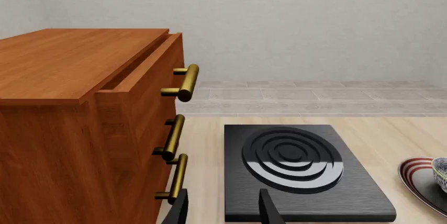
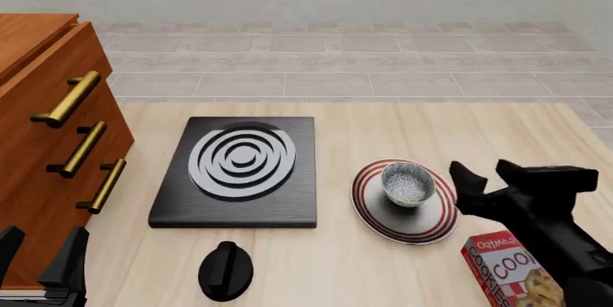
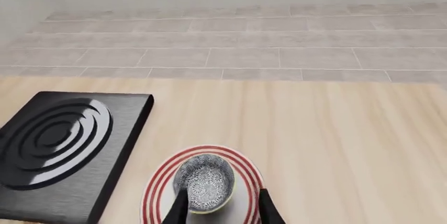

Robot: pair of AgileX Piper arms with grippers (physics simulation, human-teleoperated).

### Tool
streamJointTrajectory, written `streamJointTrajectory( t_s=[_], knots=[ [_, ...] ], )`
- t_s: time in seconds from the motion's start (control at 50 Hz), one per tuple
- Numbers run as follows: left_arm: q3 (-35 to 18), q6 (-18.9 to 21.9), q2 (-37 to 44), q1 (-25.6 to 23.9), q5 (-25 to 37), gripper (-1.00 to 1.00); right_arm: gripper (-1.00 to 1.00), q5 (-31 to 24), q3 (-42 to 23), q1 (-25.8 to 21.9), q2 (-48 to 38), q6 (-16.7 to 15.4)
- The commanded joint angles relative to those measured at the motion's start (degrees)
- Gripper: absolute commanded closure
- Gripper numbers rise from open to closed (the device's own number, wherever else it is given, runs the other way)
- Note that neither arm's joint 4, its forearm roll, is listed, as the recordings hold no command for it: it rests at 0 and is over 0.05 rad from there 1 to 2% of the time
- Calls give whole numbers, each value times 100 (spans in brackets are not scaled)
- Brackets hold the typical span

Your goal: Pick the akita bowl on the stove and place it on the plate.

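Observation:
The akita bowl (image 2: pixel 407 183), speckled grey-white inside, stands upright on the plate (image 2: pixel 414 227), a white one with dark red rings. The stove (image 2: pixel 240 171) to its left has nothing on its burner rings. My right gripper (image 2: pixel 482 172) hovers open just right of the bowl, apart from it and holding nothing. Its wrist view shows the bowl (image 3: pixel 204 182) on the plate (image 3: pixel 155 192) just ahead of the right gripper (image 3: pixel 222 211). My left gripper (image 2: pixel 43 239) is open and empty at the near left. The left wrist view looks over the left gripper (image 1: pixel 223 209) at the stove (image 1: pixel 300 171).
A wooden drawer cabinet (image 2: pixel 39 149) with brass handles stands at the left, its top drawer slightly open (image 1: pixel 140 72). A black round knob (image 2: pixel 226 270) lies in front of the stove. A cookie box (image 2: pixel 507 272) sits at the near right under my right arm.

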State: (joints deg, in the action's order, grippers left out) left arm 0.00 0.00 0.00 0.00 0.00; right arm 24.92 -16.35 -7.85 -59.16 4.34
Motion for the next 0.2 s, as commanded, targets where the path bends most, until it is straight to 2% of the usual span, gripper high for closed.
streamJointTrajectory(
  t_s=[0.02, 0.04, 0.06, 0.08, 0.2],
  knots=[
    [0, 0, 0, 0, 0, -100, -100, -974, 467, 16, 1839, -60],
    [0, 0, 0, 0, 0, -100, -100, -987, 466, 16, 1850, -60],
    [0, 0, 0, 0, 0, -100, -100, -1436, 421, 33, 2375, -21],
    [0, 0, 0, 0, 0, -100, -100, -1462, 418, 33, 2398, -21],
    [0, 0, 0, 0, 0, -100, -100, -2512, 269, 133, 3572, -97]
  ],
)
